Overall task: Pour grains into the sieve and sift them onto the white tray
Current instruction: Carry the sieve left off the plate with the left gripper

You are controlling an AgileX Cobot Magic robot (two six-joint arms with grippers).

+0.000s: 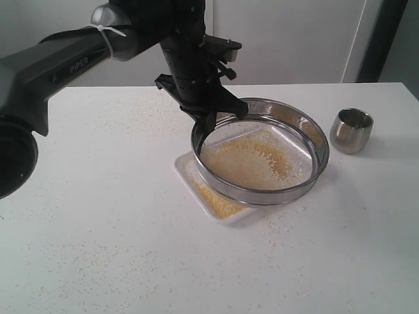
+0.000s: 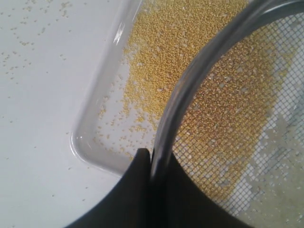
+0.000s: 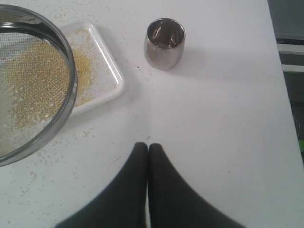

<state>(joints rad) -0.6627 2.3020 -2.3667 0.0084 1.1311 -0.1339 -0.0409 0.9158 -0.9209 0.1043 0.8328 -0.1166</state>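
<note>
Left hand (image 1: 213, 121) is clamped tight on the rim of the sieve (image 1: 275, 194), mesh down, open side up. Grains (image 1: 258, 160) lie across the mesh, with more on the white tray (image 1: 186, 170) beneath the sieve, its edge poking out on one side. Right hand (image 3: 147, 148) has fingers pressed together, empty, well apart from the sieve.

sieve (image 1: 262, 195) was over the tray (image 1: 181, 167) w/ grains (image 1: 252, 160) in both, cup (image 1: 351, 130) stood to the right of it, apart, on the table (image 1: 98, 229)
</note>
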